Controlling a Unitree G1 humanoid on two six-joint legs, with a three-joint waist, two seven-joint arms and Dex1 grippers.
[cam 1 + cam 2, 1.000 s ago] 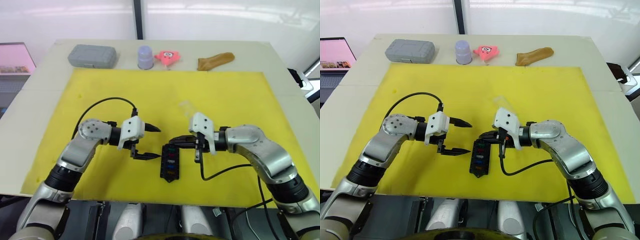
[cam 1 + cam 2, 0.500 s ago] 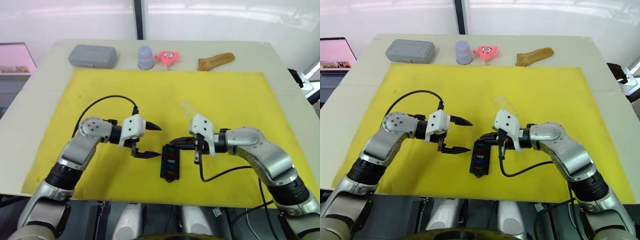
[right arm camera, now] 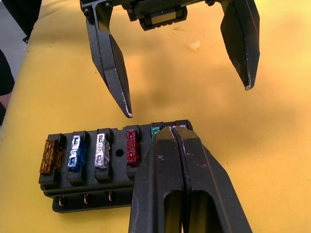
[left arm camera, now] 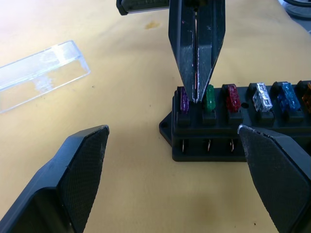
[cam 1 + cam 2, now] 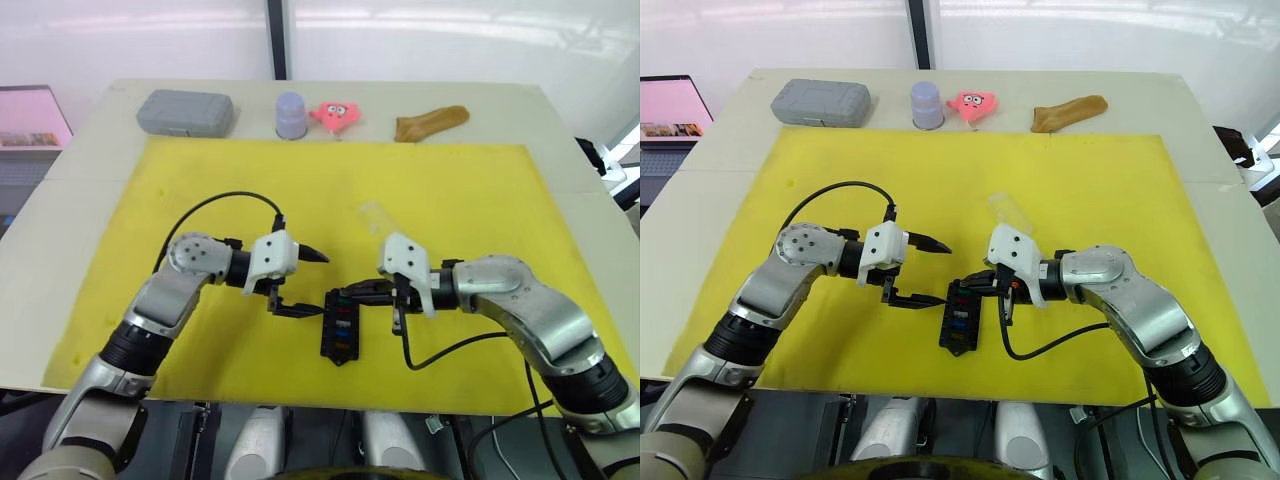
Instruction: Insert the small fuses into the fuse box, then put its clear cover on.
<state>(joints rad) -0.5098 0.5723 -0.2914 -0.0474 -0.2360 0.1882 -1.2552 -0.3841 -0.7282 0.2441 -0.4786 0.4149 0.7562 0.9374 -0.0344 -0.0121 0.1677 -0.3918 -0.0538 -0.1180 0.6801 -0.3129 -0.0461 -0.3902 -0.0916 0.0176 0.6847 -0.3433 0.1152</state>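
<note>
Two grippers meet over a yellow mat (image 5: 200,180) in the left eye view. The fuse box (image 5: 340,327) lies on the near middle of the mat, a black block with its long side running near to far and a row of coloured fuses along its top. The left gripper (image 5: 311,283) sits just left of the box's far end, its two black fingers spread well apart, one above the other, holding nothing. The right gripper (image 5: 345,292) reaches in from the right, fingers pressed together, tips at the far end of the box. The clear cover (image 5: 372,213) lies on the mat beyond the box, well apart from it. Along the far edge of the table stand a grey case (image 5: 185,110), a lilac cup (image 5: 291,115), a pink toy (image 5: 336,113) and a brown object (image 5: 430,122).

The right eye view shows the same layout, with a laptop screen (image 5: 668,108) off the table's far left corner.

In the left wrist view, six fuses (image 4: 233,97) stand in the box's slots: purple, green, red, clear, blue and orange. The closed tips of the right gripper come down between the purple and green ones, touching the box's top. The cover lies flat on the mat, well apart from the box.

In the right wrist view, the shut fingers (image 3: 180,179) cover the end of the box where the green and purple fuses sit. The left gripper's open fingers hang beyond the box, one tip close over the red fuse.
</note>
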